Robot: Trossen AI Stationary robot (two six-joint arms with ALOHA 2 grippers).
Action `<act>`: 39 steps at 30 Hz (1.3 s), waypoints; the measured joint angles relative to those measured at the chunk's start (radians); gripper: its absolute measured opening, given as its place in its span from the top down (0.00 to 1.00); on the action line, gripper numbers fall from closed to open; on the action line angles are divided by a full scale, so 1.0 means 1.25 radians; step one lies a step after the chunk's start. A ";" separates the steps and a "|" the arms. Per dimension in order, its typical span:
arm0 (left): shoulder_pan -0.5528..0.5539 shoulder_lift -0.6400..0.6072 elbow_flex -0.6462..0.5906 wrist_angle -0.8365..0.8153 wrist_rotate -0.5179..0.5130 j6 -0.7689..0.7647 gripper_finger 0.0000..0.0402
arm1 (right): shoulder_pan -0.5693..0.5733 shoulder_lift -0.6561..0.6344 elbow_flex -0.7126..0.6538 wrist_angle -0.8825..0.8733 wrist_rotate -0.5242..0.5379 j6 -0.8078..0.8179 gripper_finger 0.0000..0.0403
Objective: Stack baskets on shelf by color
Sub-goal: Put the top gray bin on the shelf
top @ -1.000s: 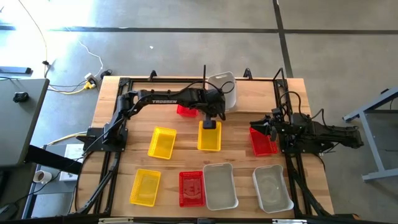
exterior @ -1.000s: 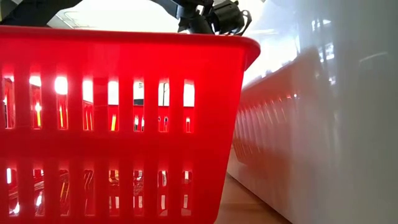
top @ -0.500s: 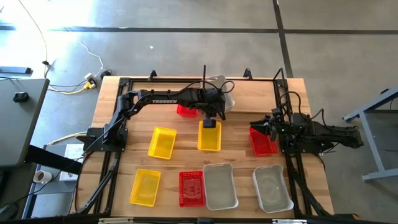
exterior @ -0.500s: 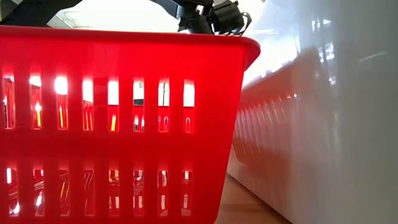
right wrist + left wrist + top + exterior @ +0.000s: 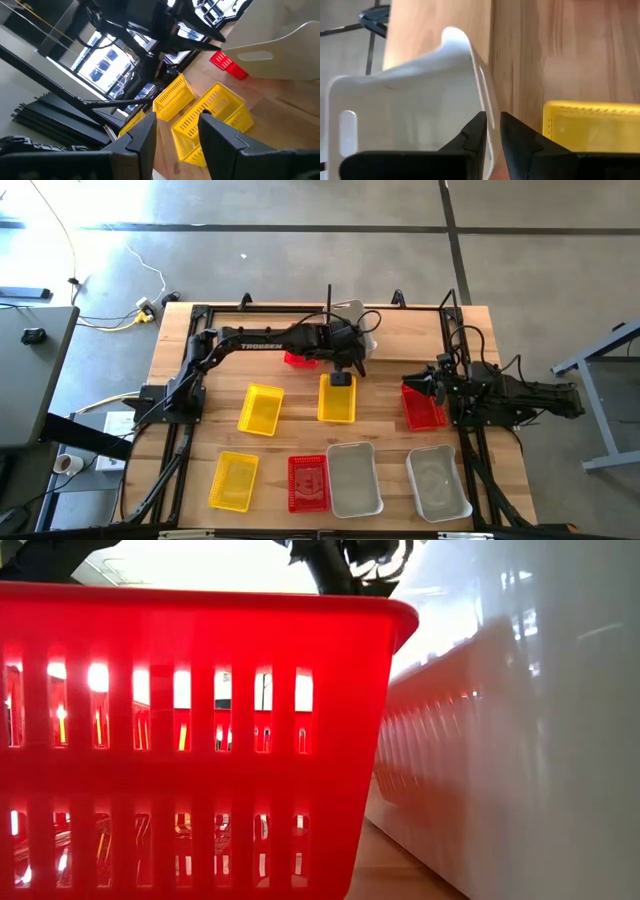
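My left gripper (image 5: 342,372) reaches across the back of the table and is slightly open around the thin rim of a whitish clear basket (image 5: 410,100); the wall runs between its fingers (image 5: 472,137). From above, that basket (image 5: 366,332) shows only partly under the arm. A yellow basket (image 5: 337,400) lies just in front of it, and a red basket (image 5: 297,359) peeks out behind the arm. My right gripper (image 5: 412,383) rests open over another red basket (image 5: 423,408) at the right. The wooden shelf is in plain view at the back, right of the left arm.
Two more yellow baskets (image 5: 261,409) (image 5: 233,480), a red basket (image 5: 308,482) and two clear baskets (image 5: 354,478) (image 5: 437,482) lie across the front half. The low view is filled by a red basket wall (image 5: 200,740) and a clear one (image 5: 520,720).
The clear basket at the back is still partly hidden under the left arm from above. The left gripper has risen slightly. The right arm has not moved.
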 joint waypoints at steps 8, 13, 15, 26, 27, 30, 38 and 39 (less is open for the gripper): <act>-0.006 0.000 0.138 -0.118 0.017 -0.035 0.88 | 0.000 0.001 0.050 0.001 0.027 -0.044 0.68; -0.011 -0.001 0.241 -0.207 0.019 -0.034 0.88 | 0.000 0.029 0.094 0.001 0.068 -0.078 0.68; -0.010 -0.001 0.279 -0.244 0.020 -0.028 0.88 | 0.000 0.058 0.119 0.001 0.077 -0.091 0.68; 0.026 -0.068 0.333 -0.345 0.107 -0.048 0.88 | 0.000 0.354 0.336 -0.044 0.126 -0.194 0.68; 0.031 -0.075 0.333 -0.347 0.111 -0.053 0.88 | 0.000 0.380 0.358 -0.058 0.134 -0.199 0.68; 0.040 -0.090 0.334 -0.360 0.113 -0.055 0.88 | 0.000 0.456 0.420 -0.113 0.156 -0.206 0.68; 0.056 -0.090 0.330 -0.424 0.197 -0.062 0.88 | -0.003 0.619 0.591 -0.256 0.250 -0.222 0.68; 0.056 -0.089 0.327 -0.424 0.207 -0.061 0.88 | -0.009 0.639 0.614 -0.272 0.259 -0.229 0.68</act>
